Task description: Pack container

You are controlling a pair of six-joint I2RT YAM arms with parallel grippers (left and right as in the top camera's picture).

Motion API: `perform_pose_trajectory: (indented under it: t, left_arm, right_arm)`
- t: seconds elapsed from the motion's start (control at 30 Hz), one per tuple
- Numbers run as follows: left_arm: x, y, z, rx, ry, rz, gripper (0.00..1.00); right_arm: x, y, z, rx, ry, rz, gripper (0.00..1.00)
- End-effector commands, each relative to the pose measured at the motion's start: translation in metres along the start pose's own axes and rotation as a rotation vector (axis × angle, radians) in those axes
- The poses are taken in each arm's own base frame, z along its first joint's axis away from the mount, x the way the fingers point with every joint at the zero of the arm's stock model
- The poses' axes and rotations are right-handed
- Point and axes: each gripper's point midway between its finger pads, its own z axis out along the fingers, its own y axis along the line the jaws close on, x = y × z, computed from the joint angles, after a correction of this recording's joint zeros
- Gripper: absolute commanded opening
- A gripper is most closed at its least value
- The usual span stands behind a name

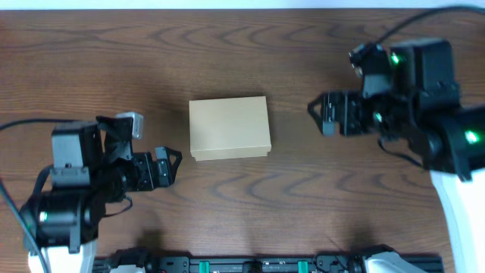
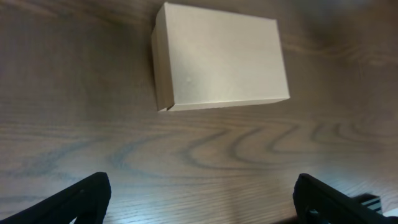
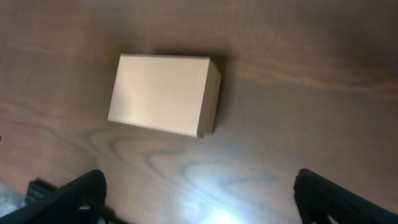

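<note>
Dark brown table (image 1: 303,189), bold wavy wood grain, slight sheen under the lights. Resting directly on it, near the middle: a single plain tan box (image 1: 229,127), lid shut, sides roughly square to the table's edges.

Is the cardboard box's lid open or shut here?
Shut. The container shows one flat, unbroken tan top in all three views, lid edge flush against the walls. Whether anything is inside cannot be told.
</note>
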Motion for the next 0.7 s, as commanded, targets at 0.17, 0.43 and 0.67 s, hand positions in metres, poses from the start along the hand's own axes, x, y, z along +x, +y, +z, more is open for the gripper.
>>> perform_pose_trajectory:
  t: [0.17,0.43,0.67]
  left_arm:
    - [0.0131,0.0004,-0.0063,-0.011,0.028,-0.063,0.95]
    - [0.0141,0.0006,-0.0063,-0.012,0.032,-0.065,0.95]
    - [0.0141,0.0004,-0.0081,-0.015,0.023,-0.056,0.95]
  right_arm:
    - [0.0206,0.0033,-0.0252,0.003,-0.002,-0.01,0.99]
    - [0.0206,0.0032,-0.0248,0.003,-0.001,-0.01,0.99]
    - [0.0206,0.0032,-0.0248,0.003,-0.001,-0.01,0.99]
